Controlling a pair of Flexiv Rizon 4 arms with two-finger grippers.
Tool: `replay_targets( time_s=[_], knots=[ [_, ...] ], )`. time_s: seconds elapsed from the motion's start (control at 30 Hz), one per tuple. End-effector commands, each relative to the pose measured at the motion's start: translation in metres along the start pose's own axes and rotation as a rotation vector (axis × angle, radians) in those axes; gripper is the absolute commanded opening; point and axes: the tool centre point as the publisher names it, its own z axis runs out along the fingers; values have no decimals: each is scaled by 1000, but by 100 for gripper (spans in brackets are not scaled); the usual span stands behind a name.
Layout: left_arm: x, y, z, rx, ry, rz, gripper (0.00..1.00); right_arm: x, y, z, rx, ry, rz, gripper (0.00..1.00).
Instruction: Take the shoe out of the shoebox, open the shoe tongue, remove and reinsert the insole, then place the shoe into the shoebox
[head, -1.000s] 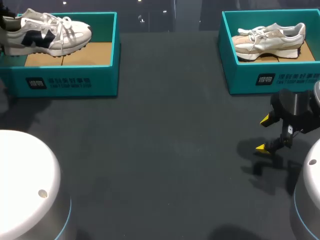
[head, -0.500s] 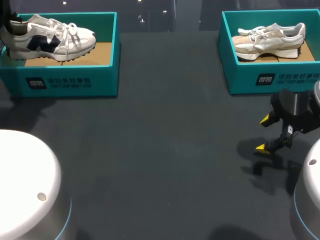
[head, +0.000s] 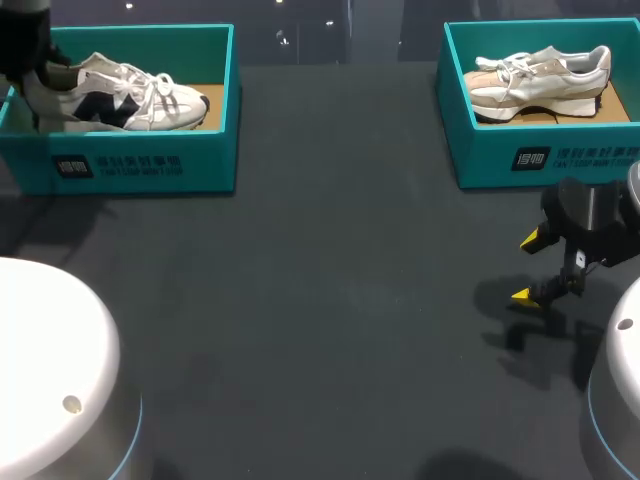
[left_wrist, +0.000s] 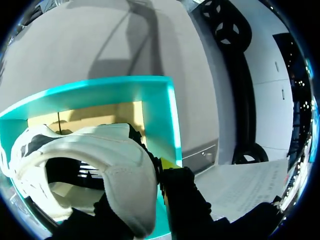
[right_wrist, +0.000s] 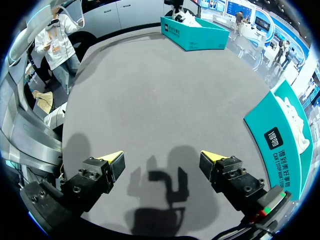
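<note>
Left wrist view: left end effector clamps shoe heel inside shoebox; right end effector released; shoebox front black-printed.

White/navy shoe, teal shoebox, beige/white 2nd shoe, dk grey table.

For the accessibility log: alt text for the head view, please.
The left tool grips the heel of a white and navy sneaker inside the left teal shoebox. The right tool hangs open above the dark table, in front of the right teal shoebox, which holds a beige sneaker.
</note>
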Motion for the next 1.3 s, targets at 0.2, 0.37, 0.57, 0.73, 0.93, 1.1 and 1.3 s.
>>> replay_targets(
  time_s=[0.2, 0.37, 0.57, 0.73, 0.93, 1.1, 1.3],
  knots=[
    [-8, -9, 8, -8, 4, 29, 0, 2, 0, -1, 2, -3, 1, 100],
    [-18, -13, 15, -2, 14, 44, 0, 2, 0, -1, 2, -3, 1, 100],
    [-25, -11, 22, 12, 19, 47, 0, 2, 0, -1, 2, -3, 1, 100],
    [-25, -10, 30, 31, 17, 39, 0, 2, 0, -1, 2, -3, 1, 100],
    [-25, -14, 38, 41, 5, 20, 0, 2, 0, -1, 2, -3, 1, 100],
    [-28, -18, 43, 40, -1, 13, 0, 2, 0, -1, 2, -3, 1, 100],
    [-33, -20, 48, 42, -6, 5, 0, 2, 0, -1, 2, -3, 1, 100]
  ],
)
